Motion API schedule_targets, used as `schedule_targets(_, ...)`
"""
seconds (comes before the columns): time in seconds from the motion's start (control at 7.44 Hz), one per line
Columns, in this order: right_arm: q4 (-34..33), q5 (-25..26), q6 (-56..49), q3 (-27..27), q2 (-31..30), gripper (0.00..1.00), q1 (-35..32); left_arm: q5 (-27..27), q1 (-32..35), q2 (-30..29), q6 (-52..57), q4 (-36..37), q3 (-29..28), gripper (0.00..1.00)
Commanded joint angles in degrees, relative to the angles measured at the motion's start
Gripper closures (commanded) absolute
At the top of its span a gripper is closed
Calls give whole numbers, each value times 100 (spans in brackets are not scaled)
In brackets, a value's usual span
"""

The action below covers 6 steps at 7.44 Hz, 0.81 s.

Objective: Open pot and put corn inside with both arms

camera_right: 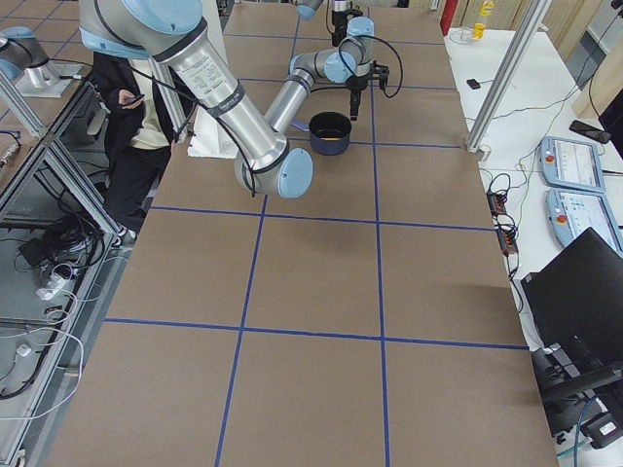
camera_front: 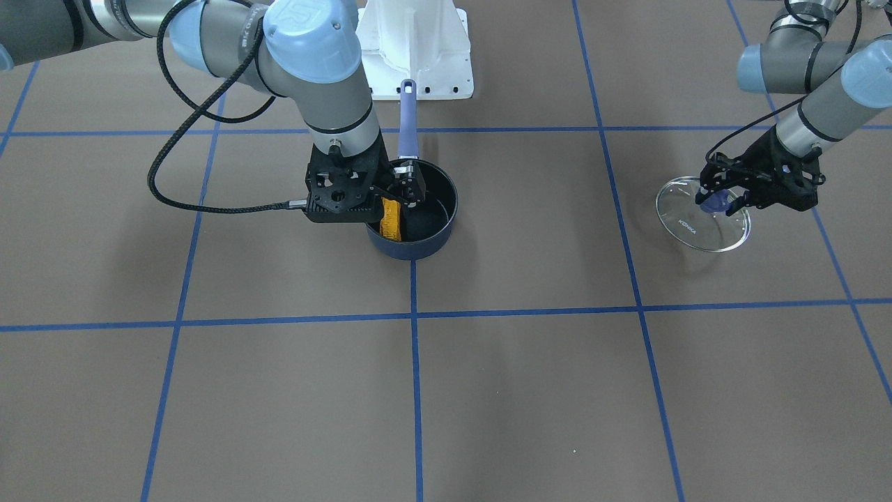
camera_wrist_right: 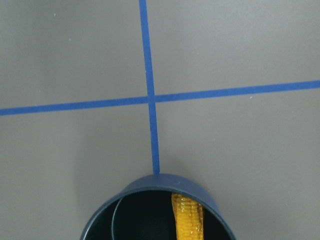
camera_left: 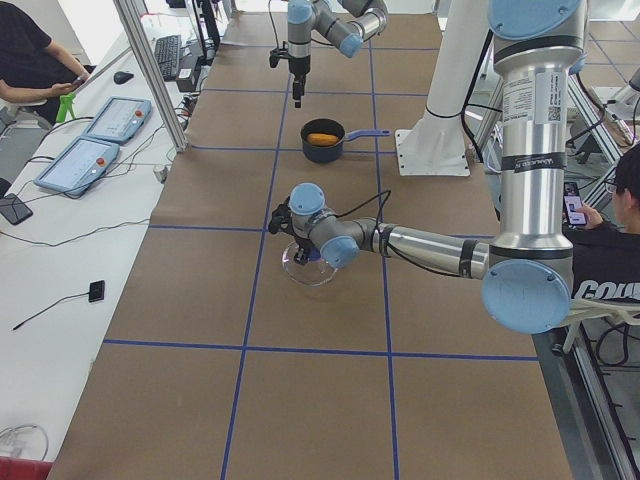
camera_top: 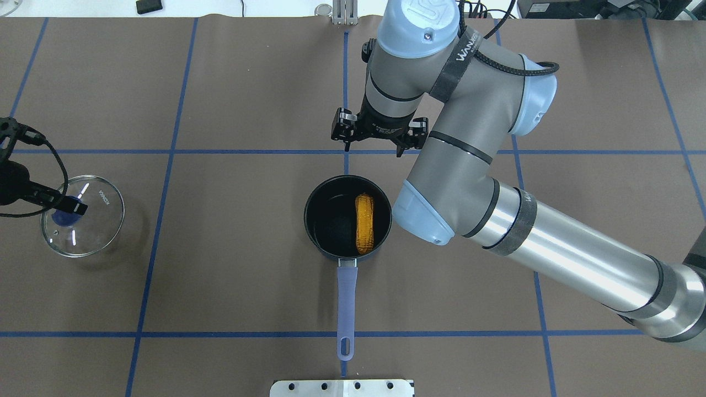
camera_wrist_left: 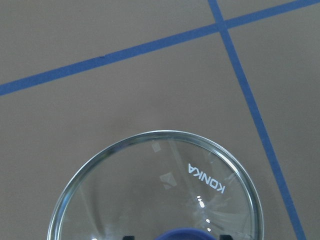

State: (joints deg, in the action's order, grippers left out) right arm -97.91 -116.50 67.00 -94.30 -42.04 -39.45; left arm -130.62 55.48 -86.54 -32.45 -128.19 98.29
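Corn [camera_top: 364, 223]: inside the pot [camera_top: 330, 212], flat on the black floor, against the wall on the robot's right, lengthwise in line with the handle [camera_top: 346, 309]. Nothing touches it.

Pot: uncovered, upright, near the table's middle, sitting on a blue tape line [camera_top: 346, 82]. Its handle runs straight back along the tape toward the white base plate [camera_top: 342, 387].

Right gripper [camera_front: 401, 192]: hangs above the pot, clear of the rim and the corn. Fingers spread, nothing between them. The right wrist camera looks down past the far rim, with the corn's end showing inside.

Lid [camera_top: 94, 231]: well off to the robot's left, apart from the pot by more than a grid square, KONKA lettering readable on the glass. A soft shadow lies beside it. It hangs above the table [camera_top: 248, 99].

Left gripper [camera_front: 725, 202]: over the lid's centre, fingers closed on either side of the purple knob [camera_front: 714, 203], holding it.

Table: brown surface with a blue tape grid
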Motion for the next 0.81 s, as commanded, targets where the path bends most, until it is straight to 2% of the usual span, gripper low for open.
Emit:
schedule_targets(0.0, 0, 4, -108, 17, -23, 0, -54, -7, -90, -47, 19, -92, -169, 45)
schedule_targets(0.67, 0, 13, -109, 8, -23, 0, -54, 36, -231, -47, 11, -162, -222, 43)
